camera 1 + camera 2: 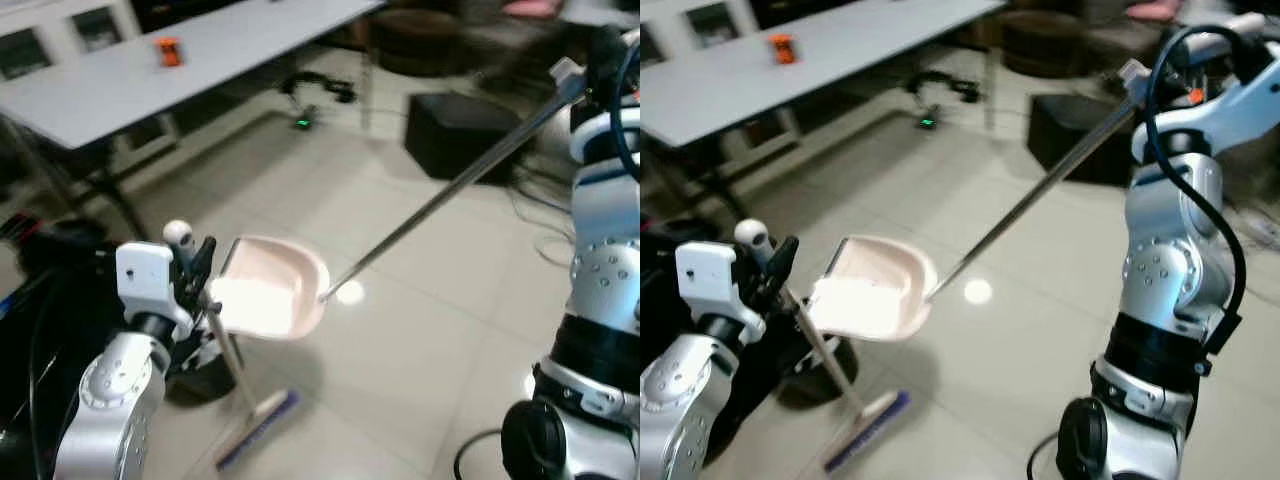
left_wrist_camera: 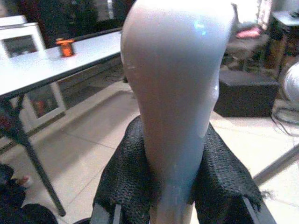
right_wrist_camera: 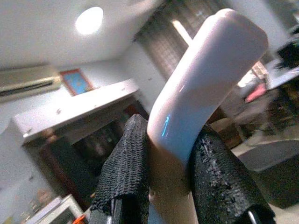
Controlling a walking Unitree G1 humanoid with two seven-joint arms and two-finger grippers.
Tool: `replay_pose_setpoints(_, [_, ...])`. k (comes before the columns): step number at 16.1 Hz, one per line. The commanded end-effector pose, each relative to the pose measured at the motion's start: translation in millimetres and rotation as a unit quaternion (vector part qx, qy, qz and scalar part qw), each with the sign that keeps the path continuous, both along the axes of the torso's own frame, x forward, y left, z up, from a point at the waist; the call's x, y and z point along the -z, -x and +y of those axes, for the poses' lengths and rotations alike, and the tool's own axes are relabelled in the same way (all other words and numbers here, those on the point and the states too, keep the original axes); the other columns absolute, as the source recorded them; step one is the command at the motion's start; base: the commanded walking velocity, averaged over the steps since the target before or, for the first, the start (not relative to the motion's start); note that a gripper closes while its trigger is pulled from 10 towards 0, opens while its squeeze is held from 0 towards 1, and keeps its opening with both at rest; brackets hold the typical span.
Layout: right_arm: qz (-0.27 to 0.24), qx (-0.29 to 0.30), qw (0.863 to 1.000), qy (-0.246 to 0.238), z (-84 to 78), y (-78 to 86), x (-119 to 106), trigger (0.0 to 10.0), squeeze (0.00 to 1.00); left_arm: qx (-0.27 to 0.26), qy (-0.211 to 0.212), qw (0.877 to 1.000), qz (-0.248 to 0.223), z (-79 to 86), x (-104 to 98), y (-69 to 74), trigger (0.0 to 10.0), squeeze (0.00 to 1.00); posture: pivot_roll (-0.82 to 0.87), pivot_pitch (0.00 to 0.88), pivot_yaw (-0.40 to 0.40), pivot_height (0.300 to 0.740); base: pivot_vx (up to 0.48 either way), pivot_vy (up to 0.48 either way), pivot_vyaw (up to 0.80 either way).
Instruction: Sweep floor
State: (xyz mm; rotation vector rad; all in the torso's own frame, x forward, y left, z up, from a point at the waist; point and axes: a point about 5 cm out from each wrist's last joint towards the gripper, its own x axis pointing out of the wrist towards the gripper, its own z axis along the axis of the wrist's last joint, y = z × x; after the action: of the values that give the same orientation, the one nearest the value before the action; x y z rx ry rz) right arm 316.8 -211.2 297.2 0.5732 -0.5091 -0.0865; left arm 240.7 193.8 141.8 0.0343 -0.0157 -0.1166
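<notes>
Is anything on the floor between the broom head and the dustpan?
Nothing visible. The broom head rests on bare tile just below the raised dustpan, with no object between them. The left tool grips the broom handle; the right tool holds the dustpan's long rod.

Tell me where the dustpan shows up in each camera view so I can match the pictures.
Left eye view: dustpan low, left of centre, its pole rising to the upper right.
Right eye view: the same pan, left of centre.
Left wrist view: a stretch of its pole, near the black box.
Right wrist view: its white handle end, clamped in the jaws of the right gripper.
Shared landmark: the black box on the floor.
</notes>
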Motion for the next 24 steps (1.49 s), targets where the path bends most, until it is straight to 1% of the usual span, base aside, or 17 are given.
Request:
replay_pose_setpoints(1, [-0.024, -0.031, 0.999, -0.010, 14.4, -0.7, -8.8, 10.0, 0.00, -0.014, -0.022, 1.000, -0.013, 8.2, -7.3, 0.4, 10.0, 0.00, 0.07, 0.000, 0.046, 0.740, 0.480, 0.000, 0.80])
replay_pose_setpoints(6, [-0.026, -0.023, 0.999, -0.015, 8.7, -0.3, -7.9, 10.0, 0.00, -0.009, -0.023, 1.000, -0.013, 8.4, -7.5, 0.5, 10.0, 0.00, 0.08, 0.000, 0.050, 0.740, 0.466, 0.000, 0.79])
replay_pose_setpoints(9, [-0.025, -0.015, 0.999, -0.023, 4.7, 0.2, -5.6, 10.0, 0.00, -0.006, -0.023, 1.000, -0.013, 7.5, -8.3, 0.6, 10.0, 0.00, 0.08, 0.000, 0.055, 0.740, 0.472, 0.000, 0.00])
replay_pose_setpoints(11, [-0.023, -0.013, 0.999, -0.019, 3.7, 0.3, -5.2, 10.0, 0.00, -0.003, -0.019, 1.000, -0.011, 6.2, -7.9, 1.3, 10.0, 0.00, 0.08, 0.000, 0.055, 0.740, 0.435, 0.000, 0.00])
replay_pose_setpoints(12, [-0.022, -0.010, 1.000, -0.014, 2.8, 0.3, -4.9, 10.0, 0.00, -0.001, -0.014, 1.000, -0.012, 5.6, -8.0, 2.0, 10.0, 0.00, 0.08, 0.000, 0.055, 0.740, 0.000, 0.000, 0.00])
replay_pose_setpoints(13, [-0.019, -0.003, 1.000, -0.001, 1.5, 0.0, -4.2, 10.0, 0.00, 0.000, -0.009, 1.000, -0.009, 5.3, -7.0, 3.2, 10.0, 0.00, 0.08, 0.000, 0.054, 0.740, 0.000, 0.000, 0.00])
replay_pose_setpoints(15, [-0.016, 0.012, 0.999, 0.041, 3.2, -1.3, -3.4, 10.0, 0.00, 0.003, -0.011, 1.000, 0.014, 5.9, 2.1, 8.6, 10.0, 0.00, 0.08, 0.000, 0.051, 0.740, 0.000, 0.000, 0.00])
replay_pose_setpoints(16, [-0.018, 0.013, 0.999, 0.047, 4.1, -1.3, -3.2, 10.0, 0.00, 0.004, -0.013, 1.000, 0.018, 6.1, 4.1, 9.9, 10.0, 0.00, 0.08, 0.000, 0.051, 0.740, 0.000, 0.000, 0.00])
replay_pose_setpoints(19, [-0.027, 0.006, 0.995, 0.099, 17.3, -4.5, 0.8, 10.0, 0.00, 0.008, -0.020, 0.999, 0.042, 8.2, 16.0, 19.6, 10.0, 0.00, 0.09, 0.000, 0.046, 0.740, 0.000, 0.000, 0.00])
replay_pose_setpoints(20, [-0.025, 0.003, 0.994, 0.107, 19.8, -5.8, 2.4, 10.0, 0.00, 0.007, -0.020, 0.999, 0.044, 8.9, 17.2, 20.9, 10.0, 0.00, 0.09, 0.000, 0.046, 0.740, 0.000, 0.000, 0.00])
replay_pose_setpoints(22, [-0.023, 0.002, 0.988, 0.154, 27.4, -10.9, 8.3, 10.0, 0.00, 0.004, -0.020, 0.999, 0.048, 8.4, 16.9, 21.4, 10.0, 0.00, 0.10, 0.000, 0.039, 0.740, 0.000, 0.000, 0.00])
replay_pose_setpoints(24, [-0.030, 0.008, 0.985, 0.171, 33.4, -16.1, 10.4, 10.0, 0.00, 0.004, -0.020, 0.999, 0.048, 8.1, 16.6, 21.4, 10.0, 0.00, 0.11, 0.000, 0.038, 0.740, 0.000, 0.000, 0.00])
